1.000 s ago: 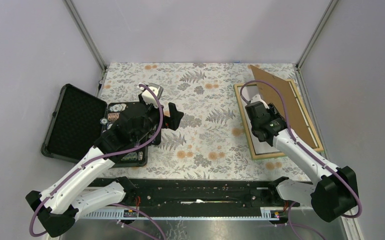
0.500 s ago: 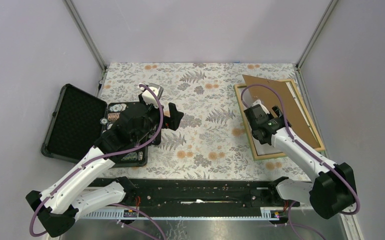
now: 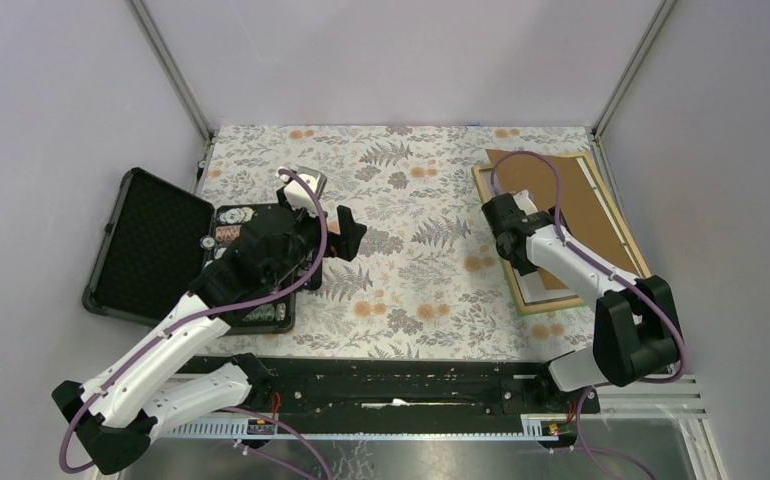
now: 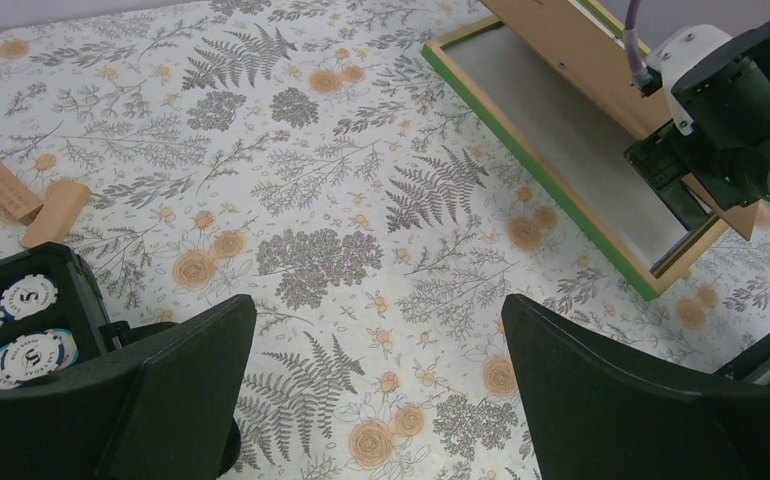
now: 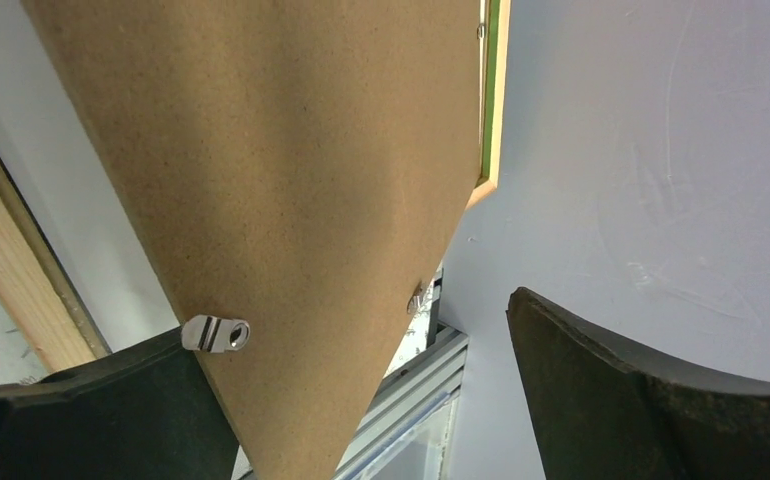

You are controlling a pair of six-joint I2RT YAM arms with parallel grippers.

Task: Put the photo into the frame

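Observation:
The frame (image 3: 494, 235) lies face down at the table's right, green front edge (image 4: 521, 150) against the cloth, light wood back up. Inside it shows the photo's plain white back (image 4: 561, 130), also visible (image 3: 539, 288) at the frame's near end. A brown backing board (image 3: 581, 215) lies askew over the frame. My right gripper (image 3: 523, 248) sits over the frame's left side, open. In the right wrist view the board (image 5: 281, 180) runs across its left finger (image 5: 111, 410), well clear of the right one. My left gripper (image 4: 376, 320) hangs open over the table's middle, holding nothing.
A black case (image 3: 146, 245) stands open at the left, poker chips (image 4: 21, 330) in its tray. Two small wooden blocks (image 4: 31, 200) lie beyond it. The enclosure wall (image 5: 661, 150) and a metal rail (image 5: 411, 400) run close behind the frame.
The right gripper's jaws have spread wide. The backing board, tilted up a second ago, has dropped down over the frame. The right arm has swung in. The left arm is unmoved.

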